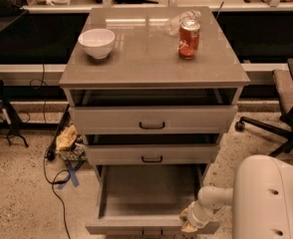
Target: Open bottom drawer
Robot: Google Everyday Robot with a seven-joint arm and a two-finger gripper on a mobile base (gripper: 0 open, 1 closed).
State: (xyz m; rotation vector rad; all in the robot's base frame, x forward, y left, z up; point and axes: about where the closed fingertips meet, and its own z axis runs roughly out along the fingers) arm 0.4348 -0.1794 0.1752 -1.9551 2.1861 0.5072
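Bottom drawer [146, 195] juts far out, gripper [189, 223] at its front-right rim, grip indiscernible.

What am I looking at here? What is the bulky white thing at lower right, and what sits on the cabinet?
There is one camera view, looking down at a grey drawer cabinet from its front. The bulky white shape is the robot arm of a wheeled robot. At the arm's tip is its gripper, a two-finger clamp, which is at the front edge of the bottom drawer, right of the drawer's black handle. That drawer stands far out and its tray looks bare. Whether the gripper holds anything cannot be told. On the cabinet top stand a white bowl and a red soda can, and a clear plastic bottle lies behind the can.
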